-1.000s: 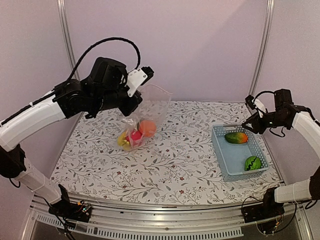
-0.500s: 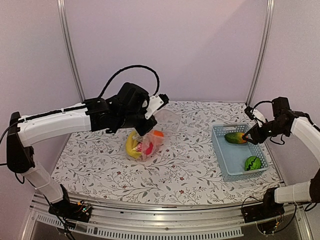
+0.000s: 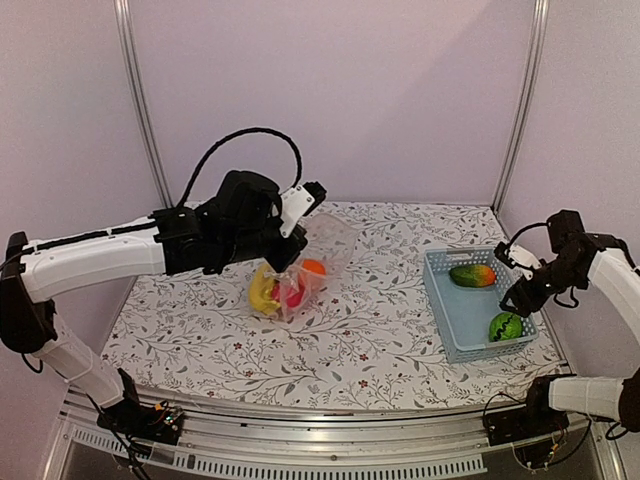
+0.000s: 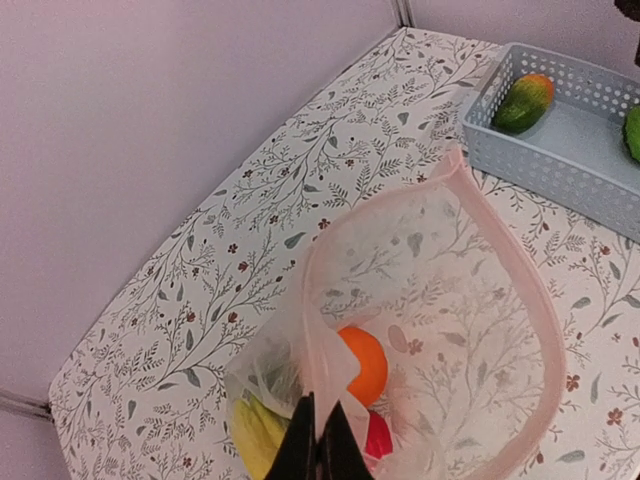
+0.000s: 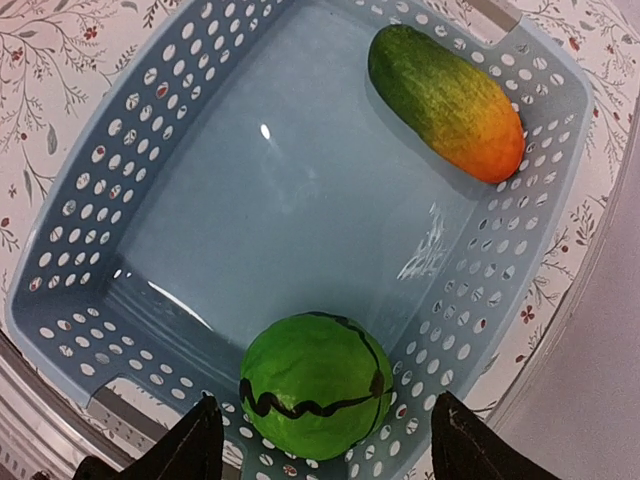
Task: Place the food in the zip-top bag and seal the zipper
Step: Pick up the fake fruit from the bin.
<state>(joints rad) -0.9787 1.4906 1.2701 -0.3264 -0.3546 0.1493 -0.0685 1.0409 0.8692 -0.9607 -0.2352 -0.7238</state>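
Note:
The zip-top bag hangs open over the table's middle, its lower end resting on the cloth. My left gripper is shut on the bag's rim. The pale pink zipper loops wide around the open mouth. An orange, a red apple and yellow bananas lie inside the bag. My right gripper hovers open over the basket, its fingers either side of the striped green ball without touching it. The green-orange mango lies at the basket's far end.
The light blue lattice basket stands at the table's right side, close to the right edge and the frame post. Its perforated walls surround the ball and mango. Flowered cloth covers the table.
My left arm came down and right with the bag, then eased back left. My right gripper moved from above the mango toward the near end, over the striped ball, and opened wider.

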